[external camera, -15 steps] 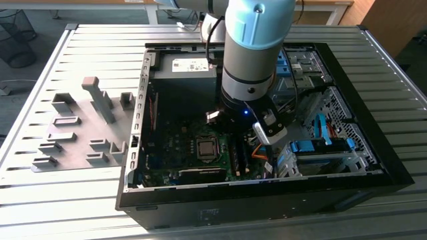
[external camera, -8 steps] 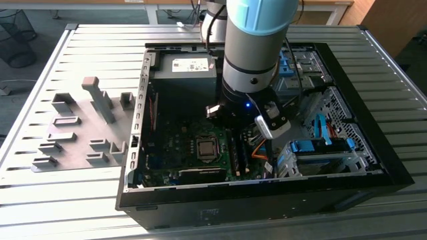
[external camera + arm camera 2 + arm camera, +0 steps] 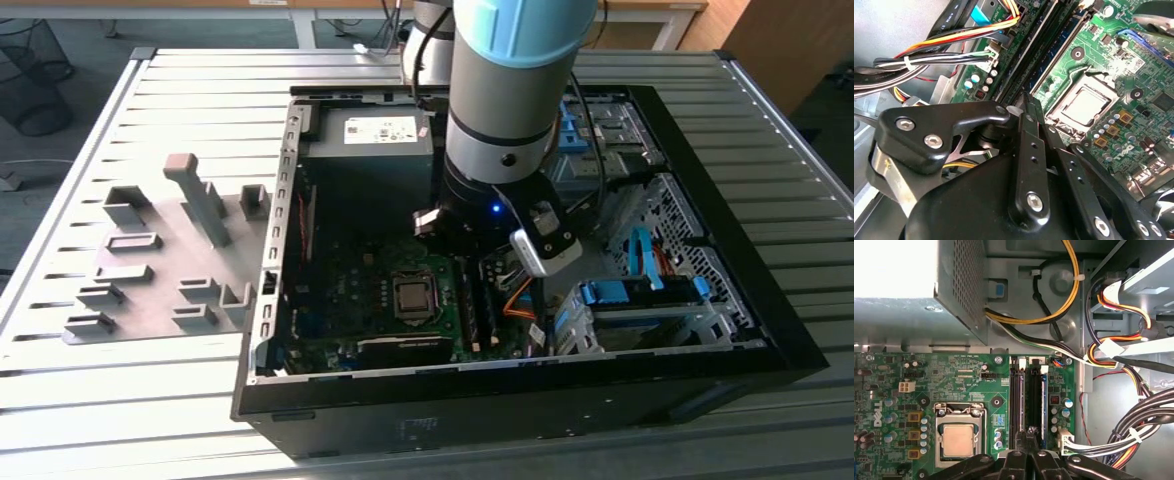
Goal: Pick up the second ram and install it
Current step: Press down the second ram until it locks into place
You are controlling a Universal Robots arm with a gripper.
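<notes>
Arm: I see the arm (image 3: pixel 501 100) reaching down into the open computer case (image 3: pixel 747 330), which lies on its side on the slatted table (image 3: pixel 160 400).
Gripper: in the first wrist view the gripper (image 3: pixel 1030 432) has its fingers drawn close together, tips just above the memory slots (image 3: pixel 1021 405); in the second wrist view the fingers (image 3: pixel 1029 130) also stand nearly closed. Nothing is pinched between them.
Second ram: in the first wrist view I make out a thin blue strip, the second ram (image 3: pixel 1044 407), standing on edge in the slot nearest the cables, just beside the gripper tips. Whether it is fully seated I cannot tell.
Motherboard: the green motherboard (image 3: pixel 969 390) lies in the floor of the case, with the processor socket (image 3: pixel 958 439) beside the slots; the second wrist view shows the same socket (image 3: pixel 1086 105).
Power supply: the grey power supply (image 3: pixel 367 135) sits at the far end of the case in the exterior view.
Cables: a bundle of yellow, orange, black and white cables (image 3: pixel 1134 440) runs along the case next to the slots.
Holder plate: at the exterior view's left, a grey plate with holder blocks (image 3: pixel 147 270) lies on the table, well apart from the gripper.
Drive clips: light-blue plastic drive clips (image 3: pixel 641 292) sit in the case toward the exterior view's right.
</notes>
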